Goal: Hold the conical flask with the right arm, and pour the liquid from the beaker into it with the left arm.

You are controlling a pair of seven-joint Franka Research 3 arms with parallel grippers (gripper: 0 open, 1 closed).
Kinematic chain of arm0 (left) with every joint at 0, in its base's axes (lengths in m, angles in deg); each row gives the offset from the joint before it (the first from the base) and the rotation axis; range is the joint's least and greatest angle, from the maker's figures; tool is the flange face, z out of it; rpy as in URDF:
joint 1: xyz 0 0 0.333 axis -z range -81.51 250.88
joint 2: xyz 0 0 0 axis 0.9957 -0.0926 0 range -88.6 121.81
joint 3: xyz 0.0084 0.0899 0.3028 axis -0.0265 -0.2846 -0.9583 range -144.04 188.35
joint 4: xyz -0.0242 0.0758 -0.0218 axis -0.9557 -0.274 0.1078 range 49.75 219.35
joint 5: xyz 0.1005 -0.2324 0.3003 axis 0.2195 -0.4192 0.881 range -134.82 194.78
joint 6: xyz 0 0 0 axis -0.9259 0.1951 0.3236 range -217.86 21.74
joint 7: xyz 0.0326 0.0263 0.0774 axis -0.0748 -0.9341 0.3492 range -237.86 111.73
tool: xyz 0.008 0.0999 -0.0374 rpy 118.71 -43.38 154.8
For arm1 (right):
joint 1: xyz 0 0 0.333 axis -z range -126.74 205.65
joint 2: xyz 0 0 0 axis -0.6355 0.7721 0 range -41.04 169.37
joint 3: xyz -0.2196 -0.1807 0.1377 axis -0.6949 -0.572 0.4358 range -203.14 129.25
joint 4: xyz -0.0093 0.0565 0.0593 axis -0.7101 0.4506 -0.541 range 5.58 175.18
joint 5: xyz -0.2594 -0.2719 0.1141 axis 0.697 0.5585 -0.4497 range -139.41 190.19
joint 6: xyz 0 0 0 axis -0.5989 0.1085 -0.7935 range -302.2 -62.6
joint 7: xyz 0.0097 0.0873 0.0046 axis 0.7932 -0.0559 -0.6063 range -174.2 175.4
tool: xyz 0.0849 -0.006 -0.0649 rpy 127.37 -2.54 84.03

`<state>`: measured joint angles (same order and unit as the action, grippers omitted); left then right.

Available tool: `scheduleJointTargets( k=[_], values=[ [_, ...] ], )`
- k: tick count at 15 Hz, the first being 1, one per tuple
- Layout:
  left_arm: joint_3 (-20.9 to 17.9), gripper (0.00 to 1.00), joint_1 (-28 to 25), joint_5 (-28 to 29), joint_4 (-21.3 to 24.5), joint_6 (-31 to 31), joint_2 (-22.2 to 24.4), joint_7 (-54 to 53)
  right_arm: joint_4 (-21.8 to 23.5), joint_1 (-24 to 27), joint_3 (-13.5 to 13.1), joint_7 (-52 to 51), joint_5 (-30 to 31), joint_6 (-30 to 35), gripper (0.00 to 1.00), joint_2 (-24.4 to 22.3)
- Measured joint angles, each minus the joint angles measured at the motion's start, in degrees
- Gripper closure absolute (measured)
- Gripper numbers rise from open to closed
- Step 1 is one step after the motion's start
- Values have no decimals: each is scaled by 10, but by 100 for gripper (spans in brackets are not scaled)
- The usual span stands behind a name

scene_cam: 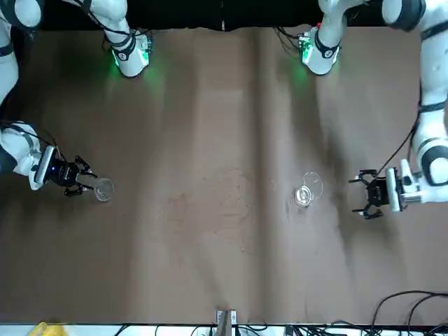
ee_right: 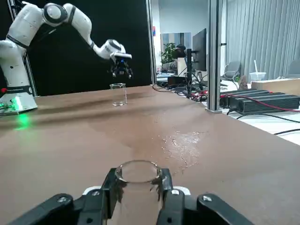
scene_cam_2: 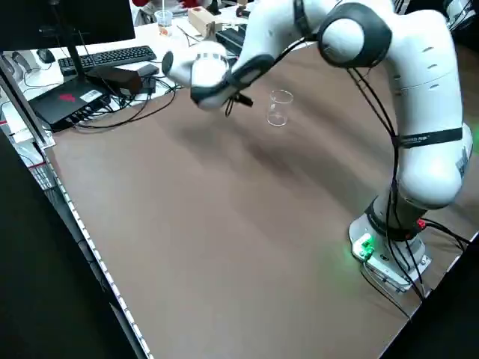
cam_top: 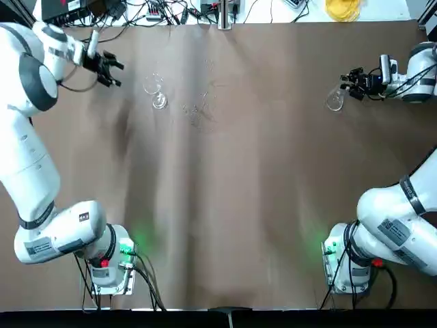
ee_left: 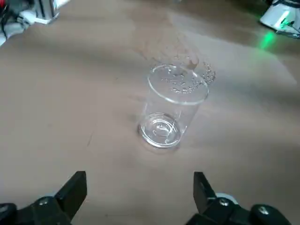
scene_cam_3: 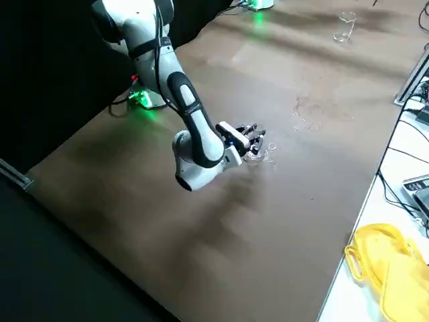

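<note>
Brown-covered table (cam_top: 225, 205), wet droplets (ee_right: 180, 145) between the arms | landmark: beaker (ee_left: 171, 108), upright on the cover | left gripper (ee_left: 140, 187): just beside it, spread, grasping nothing | right gripper (ee_right: 138, 187): well apart from it, clamped round the conical flask's neck (ee_right: 139, 178)

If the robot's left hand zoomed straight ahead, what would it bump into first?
Probably the glass beaker, since the left gripper points across towards it with open jaws. But it also seems to tilt down, so it might touch the table first; its height is hard to judge.
</note>
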<state>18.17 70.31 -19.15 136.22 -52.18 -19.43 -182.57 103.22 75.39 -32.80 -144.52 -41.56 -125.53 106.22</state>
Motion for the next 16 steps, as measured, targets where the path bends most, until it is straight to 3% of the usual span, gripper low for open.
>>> scheduleJointTargets(
  k=[6, 12, 16],
  values=[
    [2, 0, 76, 180, 1, -12, 117, 353, -2, 5, 0, 0, 1, 0, 56, 0],
    [4, 0, 153, 341, 8, -8, 194, 737, -7, 22, 0, 0, 1, 39, 5, 0],
    [4, 0, 188, 408, 10, 34, 233, 966, -23, 46, 0, 16, 1, 42, 4, 1]
  ],
)
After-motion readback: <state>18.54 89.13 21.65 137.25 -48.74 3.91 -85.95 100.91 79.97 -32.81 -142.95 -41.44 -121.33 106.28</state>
